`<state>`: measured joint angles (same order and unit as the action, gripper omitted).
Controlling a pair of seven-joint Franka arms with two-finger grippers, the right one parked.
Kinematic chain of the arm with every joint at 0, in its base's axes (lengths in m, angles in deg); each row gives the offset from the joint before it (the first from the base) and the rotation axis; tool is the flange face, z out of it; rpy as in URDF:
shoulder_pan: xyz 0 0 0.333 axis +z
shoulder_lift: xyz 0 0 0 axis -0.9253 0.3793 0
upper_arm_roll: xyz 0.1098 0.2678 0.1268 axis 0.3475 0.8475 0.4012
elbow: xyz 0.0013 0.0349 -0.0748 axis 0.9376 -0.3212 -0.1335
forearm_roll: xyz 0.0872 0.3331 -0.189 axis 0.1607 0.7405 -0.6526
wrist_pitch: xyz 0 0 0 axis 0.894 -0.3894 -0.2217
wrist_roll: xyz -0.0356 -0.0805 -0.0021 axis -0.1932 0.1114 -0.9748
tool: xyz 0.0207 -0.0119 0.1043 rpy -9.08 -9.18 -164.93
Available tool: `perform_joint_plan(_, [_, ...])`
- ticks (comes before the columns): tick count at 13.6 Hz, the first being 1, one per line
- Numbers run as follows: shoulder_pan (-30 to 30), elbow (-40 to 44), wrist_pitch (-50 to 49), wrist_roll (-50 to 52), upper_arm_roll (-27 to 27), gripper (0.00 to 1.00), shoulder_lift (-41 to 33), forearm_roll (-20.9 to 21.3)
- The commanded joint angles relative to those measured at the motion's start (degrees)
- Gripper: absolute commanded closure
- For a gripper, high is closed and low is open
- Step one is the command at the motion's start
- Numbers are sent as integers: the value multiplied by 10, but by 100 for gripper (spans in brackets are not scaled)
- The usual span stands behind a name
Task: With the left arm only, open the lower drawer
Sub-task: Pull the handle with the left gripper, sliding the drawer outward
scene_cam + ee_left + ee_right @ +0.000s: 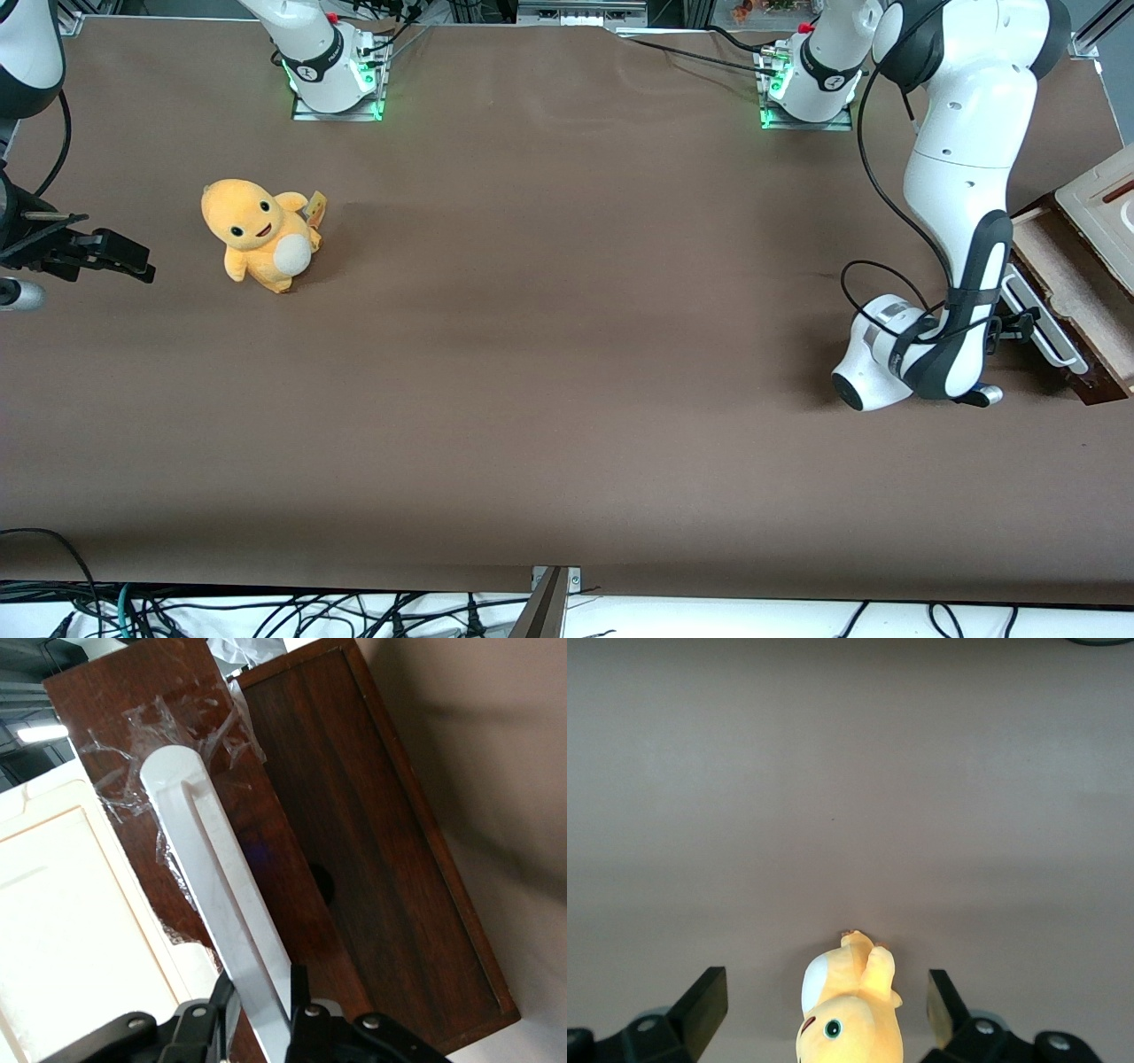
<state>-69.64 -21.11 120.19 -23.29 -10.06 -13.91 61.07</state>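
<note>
Wrist-first: the left arm (961,177) reaches down at its end of the surface (549,399), and its gripper (263,1014) is clamped around the white bar handle (217,895) of the lower drawer (1054,283). So the grab's done, and the drawer looks slid out a bit, but I can't see anything inside. Pulling is what's left, I'd guess.

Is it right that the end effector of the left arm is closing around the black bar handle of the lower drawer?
Not quite: the handle is white, as the left wrist view shows. The end effector of the left arm does straddle it on the lower drawer.
</note>
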Motion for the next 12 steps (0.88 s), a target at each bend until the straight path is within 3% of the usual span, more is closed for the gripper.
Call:
perform_joint_plan(1, [-18, 18, -20, -20, -4, 82, 8, -38])
perform_joint_plan(6, [-18, 18, -20, -23, -4, 76, 7, -42])
perform_joint_plan(7, [-18, 18, -20, -24, -4, 54, 7, -42])
perform_joint_plan(8, [-17, 18, -19, -26, -4, 1, 8, -40])
perform_joint_plan(12, [-35, 25, -21, -27, -7, 0, 4, -44])
